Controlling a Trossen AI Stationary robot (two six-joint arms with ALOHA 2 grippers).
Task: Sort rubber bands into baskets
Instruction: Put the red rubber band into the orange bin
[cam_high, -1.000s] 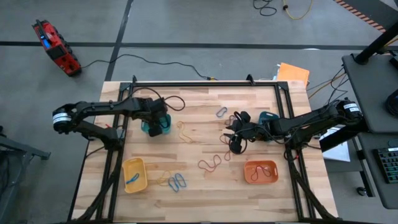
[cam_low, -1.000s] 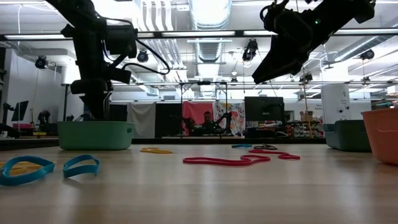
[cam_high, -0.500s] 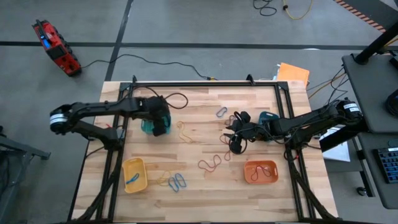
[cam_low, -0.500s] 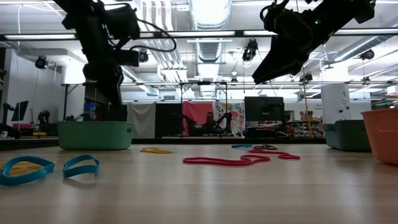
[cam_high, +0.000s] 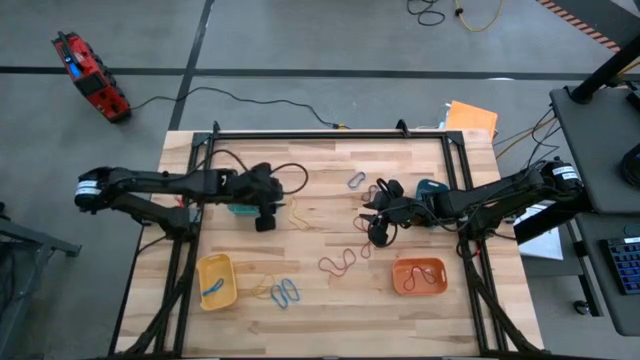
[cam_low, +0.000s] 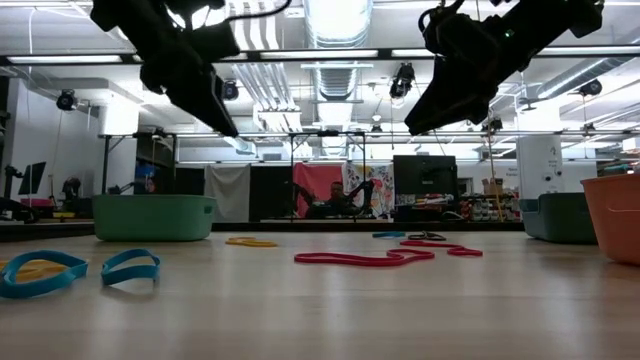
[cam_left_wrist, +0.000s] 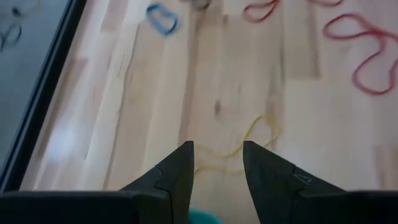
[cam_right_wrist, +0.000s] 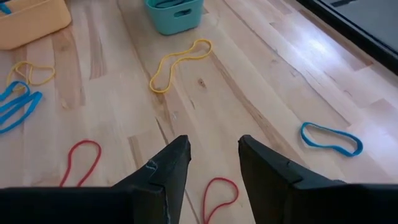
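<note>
My left gripper (cam_high: 268, 212) (cam_left_wrist: 217, 155) hangs open and empty above the table, just right of the teal-green basket (cam_high: 241, 207) (cam_left_wrist: 199, 216). A yellow rubber band (cam_high: 298, 213) (cam_left_wrist: 249, 140) lies flat on the wood beyond its fingertips. My right gripper (cam_high: 375, 222) (cam_right_wrist: 214, 152) is open and empty, held high near the table's middle right. Red-brown bands (cam_high: 338, 262) (cam_right_wrist: 217, 193) lie below and near it. A blue band (cam_high: 356, 180) (cam_right_wrist: 331, 138) lies toward the far edge.
The yellow basket (cam_high: 216, 280) stands at the near left, with blue bands (cam_high: 285, 292) and a yellow band (cam_high: 262, 290) beside it. The orange basket (cam_high: 418, 276) stands at the near right. The blue basket (cam_high: 432, 188) is partly under my right arm. A black frame rims the table.
My left gripper has risen from over the teal-green basket, tipped from pointing straight down to slanting, and moved toward the table's right and near edge. My right arm has kept still.
</note>
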